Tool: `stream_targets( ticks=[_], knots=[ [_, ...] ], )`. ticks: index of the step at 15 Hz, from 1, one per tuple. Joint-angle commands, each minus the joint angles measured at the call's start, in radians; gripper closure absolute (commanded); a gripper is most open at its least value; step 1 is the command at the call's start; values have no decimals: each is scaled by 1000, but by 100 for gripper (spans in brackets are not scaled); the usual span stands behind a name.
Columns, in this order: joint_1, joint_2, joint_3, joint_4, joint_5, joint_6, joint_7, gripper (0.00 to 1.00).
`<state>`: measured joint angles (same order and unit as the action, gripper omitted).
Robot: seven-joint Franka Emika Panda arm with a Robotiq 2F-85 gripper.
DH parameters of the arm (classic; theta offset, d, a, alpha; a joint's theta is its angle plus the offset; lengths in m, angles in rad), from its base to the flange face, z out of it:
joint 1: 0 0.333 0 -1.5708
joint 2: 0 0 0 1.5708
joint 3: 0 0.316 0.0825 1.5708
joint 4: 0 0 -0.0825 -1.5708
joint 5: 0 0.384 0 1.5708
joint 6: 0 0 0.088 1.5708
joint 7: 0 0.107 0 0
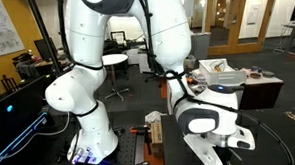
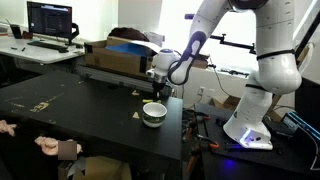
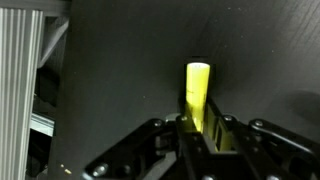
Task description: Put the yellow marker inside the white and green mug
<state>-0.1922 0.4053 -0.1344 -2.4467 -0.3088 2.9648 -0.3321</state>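
Note:
In the wrist view my gripper (image 3: 198,128) is shut on the yellow marker (image 3: 197,88), which sticks out ahead of the fingers over the dark table. In an exterior view the gripper (image 2: 158,88) hangs above the black table, a little up and to the right of the white and green mug (image 2: 153,113). The mug stands upright near the table's edge with its pale inside showing. The marker shows as a small yellow stick in that view. In the exterior view from behind the arm, the robot's body hides the mug.
A tan box-like thing (image 2: 122,56) sits at the back of the black table (image 2: 70,105). A small tan scrap (image 2: 138,117) lies left of the mug. A monitor (image 2: 50,20) stands on a desk far left. The robot base (image 2: 250,128) is right of the table.

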Motion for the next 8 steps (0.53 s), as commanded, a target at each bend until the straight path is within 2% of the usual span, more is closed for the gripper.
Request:
stream_targets(
  ticks=[1,8],
  knots=[
    [12,-28,-14,-5,1,-21,3,95],
    [61,-149,-120,-69,-43,-5,57,95]
  ],
)
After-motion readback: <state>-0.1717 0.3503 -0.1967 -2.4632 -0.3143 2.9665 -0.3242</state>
